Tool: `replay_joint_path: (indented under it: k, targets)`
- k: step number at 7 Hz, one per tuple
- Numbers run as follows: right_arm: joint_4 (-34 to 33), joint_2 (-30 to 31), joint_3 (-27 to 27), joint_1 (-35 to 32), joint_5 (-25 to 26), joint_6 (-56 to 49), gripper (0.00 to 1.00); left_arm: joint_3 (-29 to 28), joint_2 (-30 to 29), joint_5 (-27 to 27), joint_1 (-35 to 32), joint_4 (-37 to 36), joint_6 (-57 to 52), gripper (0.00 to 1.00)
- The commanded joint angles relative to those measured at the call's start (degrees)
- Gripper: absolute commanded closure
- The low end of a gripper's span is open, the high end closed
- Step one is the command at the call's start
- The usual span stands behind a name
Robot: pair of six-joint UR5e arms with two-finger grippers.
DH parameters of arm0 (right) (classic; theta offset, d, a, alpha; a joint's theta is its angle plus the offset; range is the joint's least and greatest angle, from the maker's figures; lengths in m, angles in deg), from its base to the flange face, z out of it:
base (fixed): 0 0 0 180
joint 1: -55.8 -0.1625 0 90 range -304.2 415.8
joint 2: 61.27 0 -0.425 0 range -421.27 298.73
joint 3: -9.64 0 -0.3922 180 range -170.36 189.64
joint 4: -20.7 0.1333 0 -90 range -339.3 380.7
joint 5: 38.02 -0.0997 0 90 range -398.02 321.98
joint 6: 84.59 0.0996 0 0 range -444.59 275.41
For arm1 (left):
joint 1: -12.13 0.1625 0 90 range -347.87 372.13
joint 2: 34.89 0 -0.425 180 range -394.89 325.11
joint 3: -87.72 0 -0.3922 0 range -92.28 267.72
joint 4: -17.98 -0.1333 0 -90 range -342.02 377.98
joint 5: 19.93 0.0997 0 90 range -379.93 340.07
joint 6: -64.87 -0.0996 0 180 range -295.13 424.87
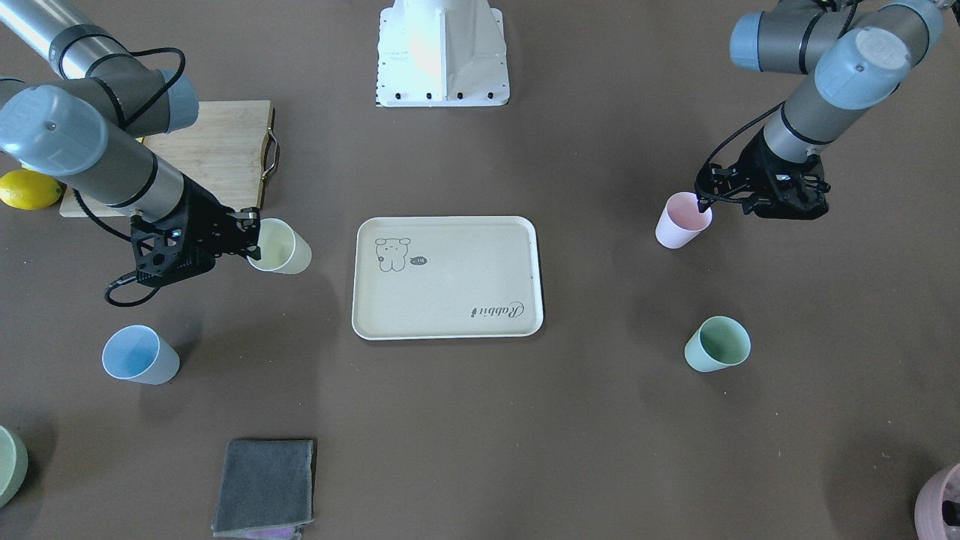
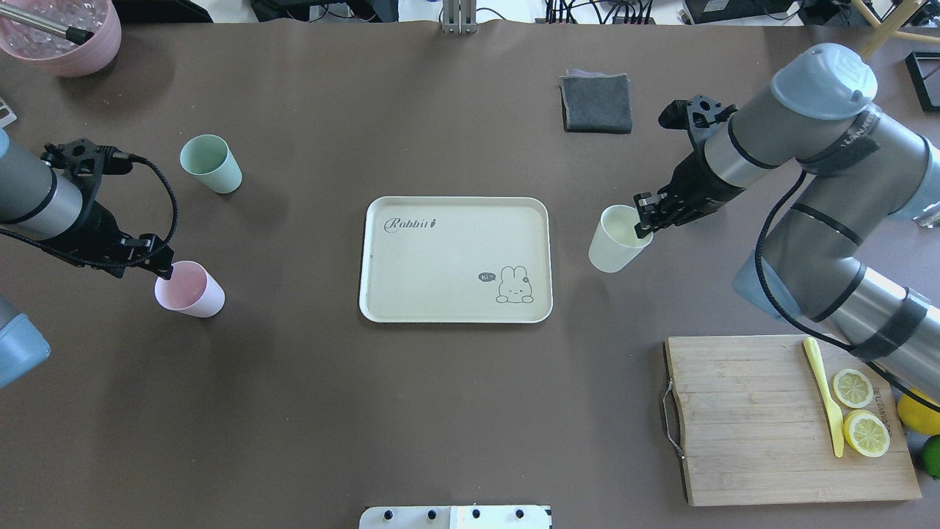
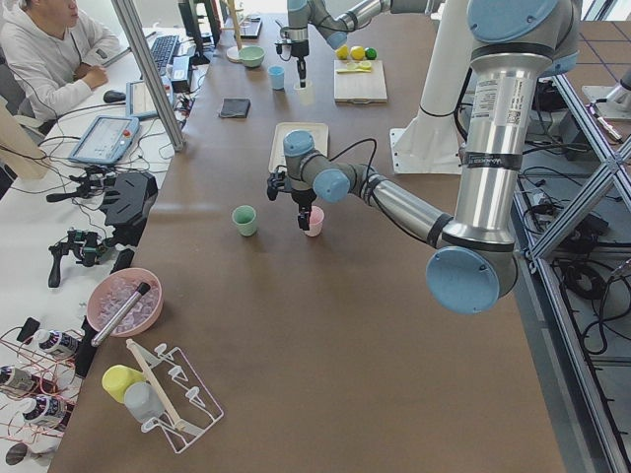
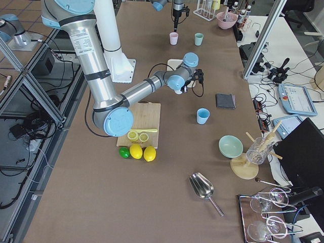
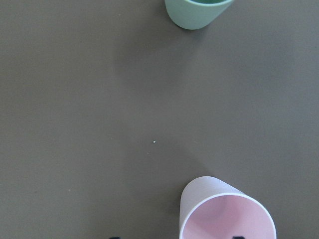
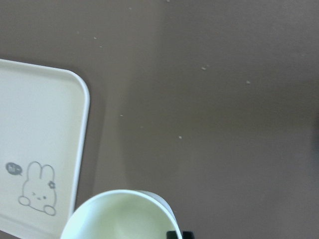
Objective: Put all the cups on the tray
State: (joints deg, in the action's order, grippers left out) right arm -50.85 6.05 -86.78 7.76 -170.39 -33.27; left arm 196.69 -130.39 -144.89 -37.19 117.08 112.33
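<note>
The cream tray (image 2: 440,242) lies at the table's middle with nothing on it. My left gripper (image 2: 163,270) is open and hovers just above the pink cup (image 2: 191,289), no finger inside yet; the left wrist view shows the pink cup (image 5: 227,216) between the widely spread tips. My right gripper (image 2: 642,222) is shut on the rim of the pale yellow cup (image 2: 618,239), just right of the tray. The mint green cup (image 2: 211,164) stands behind the pink one. The light blue cup (image 1: 140,355) stands alone; my right arm hides it in the overhead view.
A wooden cutting board (image 2: 778,419) with lemon slices and a yellow knife lies near my right arm's base. A folded grey cloth (image 2: 596,103) lies at the far side. A mauve bowl (image 2: 62,33) sits at the far left corner. A pale green bowl (image 1: 9,465) is cut off at the edge.
</note>
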Motion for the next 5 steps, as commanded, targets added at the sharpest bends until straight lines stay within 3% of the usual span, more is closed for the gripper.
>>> replay_joint_path:
  k: [1,2,3,4,5]
  targets:
    - [-0.5,-7.4,3.8,4.3,3.2,6.5,1.0,-0.8,0.0,2.0,2.7,0.6,1.7,0.43]
    - [-0.3,-8.8,4.8,6.5,5.3,7.7,1.0,-1.4,-0.4,2.4,3.9,1.5,2.5,0.55]
    - [-0.3,-9.1,4.8,8.0,5.7,8.6,1.0,-2.0,-0.4,2.4,4.2,1.6,2.5,0.82]
    - [-0.4,-9.0,4.8,9.3,7.3,8.8,1.0,-2.4,-0.7,2.4,4.6,1.6,2.5,1.0]
    - [-0.4,-9.2,4.8,9.8,9.4,8.9,1.0,-2.3,-1.5,2.1,4.6,1.5,2.8,1.0]
